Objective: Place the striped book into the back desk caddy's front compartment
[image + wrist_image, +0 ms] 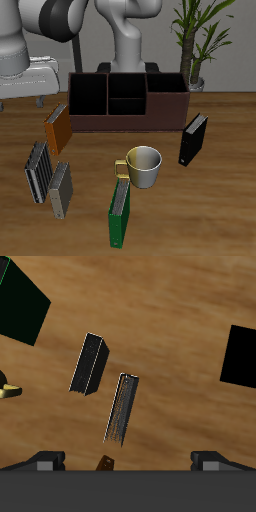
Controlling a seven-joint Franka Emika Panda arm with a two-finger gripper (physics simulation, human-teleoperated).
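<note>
Standing on the table [225, 160] near its front edge beside a grey book [61, 190], the striped book [38, 172] looks thin, stiff and light, best pinched across its thin sides, and the claw [128, 463] looks spread apart, holding nothing.

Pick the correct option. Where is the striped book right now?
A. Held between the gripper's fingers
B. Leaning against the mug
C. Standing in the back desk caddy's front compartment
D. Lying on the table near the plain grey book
D: the striped book lies on the wooden table beside the plain grey book, well clear of the back desk caddy.
</note>
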